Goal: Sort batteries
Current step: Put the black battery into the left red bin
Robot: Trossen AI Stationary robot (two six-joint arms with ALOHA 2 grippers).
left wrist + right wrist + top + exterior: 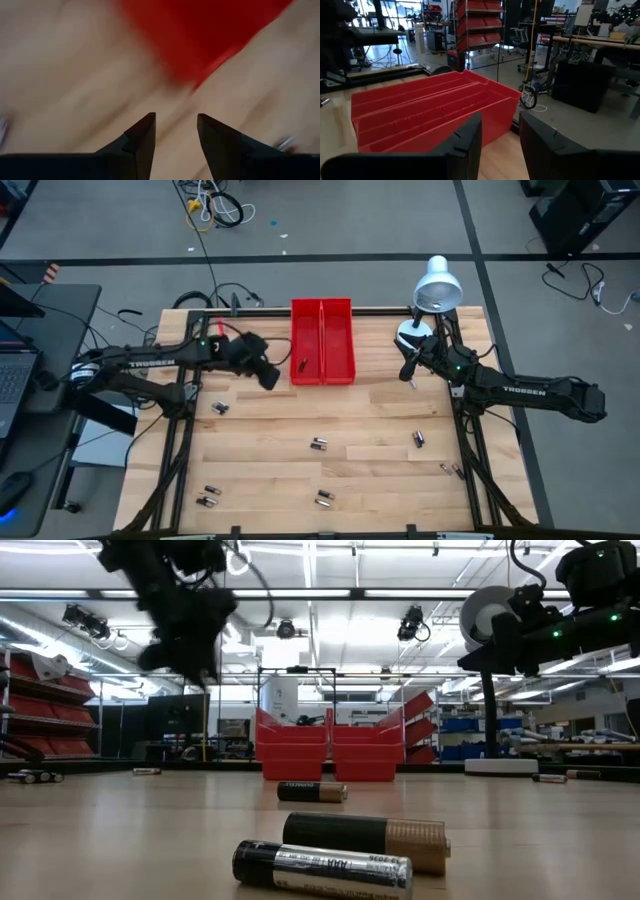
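Note:
A red bin (322, 340) with two long compartments stands at the table's far middle. A small dark battery (301, 364) lies in its left compartment. Several batteries lie loose on the wooden table, among them one (220, 408) at the left, one (319, 445) in the middle and one (419, 439) at the right. My left gripper (268, 377) hangs above the table just left of the bin's near end, tipped downward, open with nothing between its fingers (176, 117). My right gripper (408, 370) waits level to the right of the bin, open and holding nothing (501, 116).
A white desk lamp (435, 285) stands at the far right corner behind my right arm. More batteries lie near the front edge (209, 496) (324, 498) and at the right (452, 470). A laptop (15, 375) sits off the table's left side.

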